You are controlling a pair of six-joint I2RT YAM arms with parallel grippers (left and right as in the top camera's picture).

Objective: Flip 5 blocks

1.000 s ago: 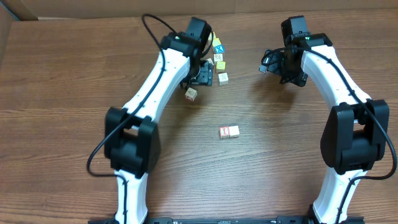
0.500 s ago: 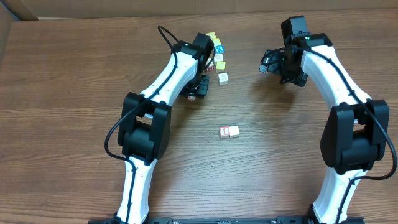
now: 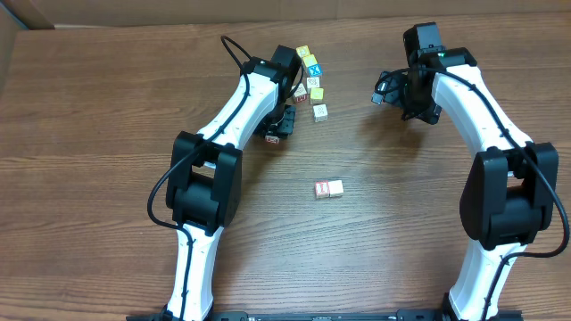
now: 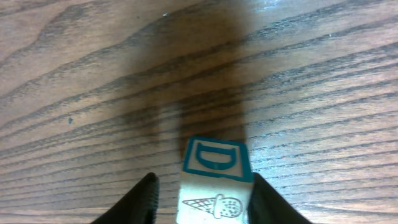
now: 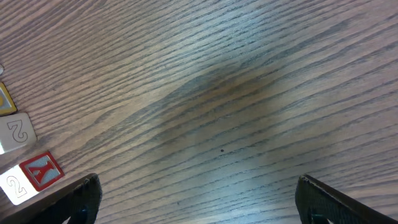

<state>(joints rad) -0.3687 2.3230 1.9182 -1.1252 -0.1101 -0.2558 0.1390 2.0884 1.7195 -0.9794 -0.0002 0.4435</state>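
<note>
White arm links [image 3: 234, 107], black joints [image 3: 203, 183], black cables [image 3: 234, 46], black fingers [image 4: 138, 204].

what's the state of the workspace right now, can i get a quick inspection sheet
surface: wood-grain table, no spills seen
job's things: D block at the left end effector; block pair touching side by side mid-table; single block by the far cluster
clutter: yellow-topped cube and blue-topped cube in the far cluster
end effectors: left straddles the D block, grip unconfirmed; right end effector open, empty
cables: black cable looping off the left arm, apart from the blocks
surroundings: cardboard beyond the far-left corner
</note>
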